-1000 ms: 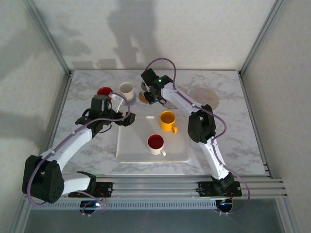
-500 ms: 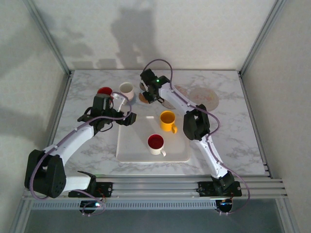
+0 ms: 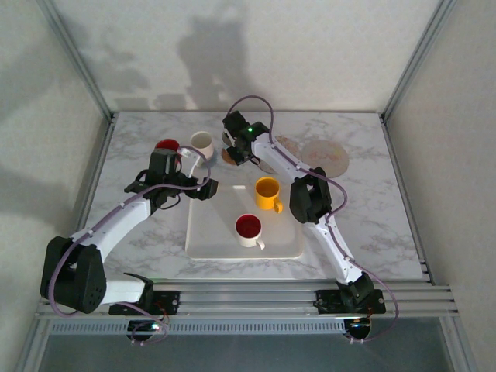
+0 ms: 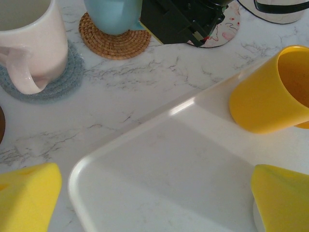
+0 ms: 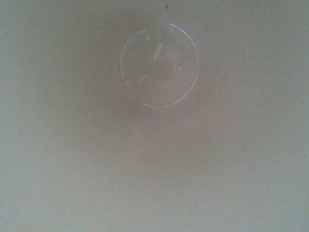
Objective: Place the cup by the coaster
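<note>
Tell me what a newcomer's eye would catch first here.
The bright yellow cup stands out on the white tray mid-table, with a red-lined white cup nearer the arms. Beyond the tray, the right arm stretches to a light blue cup at a woven coaster, beside a white mug on a grey-blue coaster.

White arms [image 3: 116,221], black joints [image 3: 312,203], purple cables [image 3: 256,97]

Top view dim, soft shadows on back wall [image 3: 310,54]; tray [image 4: 186,104] rim glares; left claw [image 4: 154,198] fingertips [image 4: 29,195] blurred; right wrist view foggy grey.
</note>
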`<state>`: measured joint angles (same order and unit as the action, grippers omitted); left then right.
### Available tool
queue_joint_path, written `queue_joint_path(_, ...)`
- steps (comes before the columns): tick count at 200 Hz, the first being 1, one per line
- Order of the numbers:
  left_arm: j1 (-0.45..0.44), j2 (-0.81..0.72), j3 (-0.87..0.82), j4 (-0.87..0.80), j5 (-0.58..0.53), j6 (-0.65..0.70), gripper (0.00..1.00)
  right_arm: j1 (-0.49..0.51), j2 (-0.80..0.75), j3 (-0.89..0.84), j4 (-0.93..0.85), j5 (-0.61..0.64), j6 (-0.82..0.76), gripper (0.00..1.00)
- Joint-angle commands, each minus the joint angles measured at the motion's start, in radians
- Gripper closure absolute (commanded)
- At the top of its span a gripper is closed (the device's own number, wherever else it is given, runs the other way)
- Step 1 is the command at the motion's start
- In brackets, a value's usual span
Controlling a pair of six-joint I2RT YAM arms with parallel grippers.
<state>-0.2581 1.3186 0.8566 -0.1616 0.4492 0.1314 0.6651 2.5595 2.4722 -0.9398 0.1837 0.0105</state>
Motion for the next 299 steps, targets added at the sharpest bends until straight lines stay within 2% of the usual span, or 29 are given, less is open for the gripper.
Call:
queue_joint_path(1,0.009,-0.009,0.013,-0.020,0.006,0.002,0.00,-0.011,-0.005,0.050,0.031,0.013,0.001,0.94)
queue_joint_path(69,0.009,0.001,0.028,-0.027,0.011,0.005,0.00,-0.013,-0.008,0.052,0.003,-0.024,0.032,0.93)
queue_joint_path(142,0.008,0.002,0.022,-0.029,0.008,0.001,0.00,-0.013,0.000,0.054,-0.008,-0.023,0.034,0.82)
queue_joint_path(195,0.008,0.014,0.025,-0.029,0.011,-0.004,0.00,-0.013,0.001,0.059,-0.017,-0.016,0.026,0.79)
queue_joint_path(234,0.009,0.019,0.024,-0.027,0.014,-0.005,0.00,-0.012,-0.004,0.062,-0.018,-0.016,0.035,0.71)
queue_joint_path(260,0.009,0.017,0.024,-0.029,0.015,-0.004,0.00,-0.013,-0.014,0.066,-0.023,-0.023,0.040,0.70)
queue_joint_path(299,0.010,0.016,0.025,-0.027,0.019,-0.006,0.00,-0.011,-0.038,0.051,-0.047,-0.026,0.057,0.58)
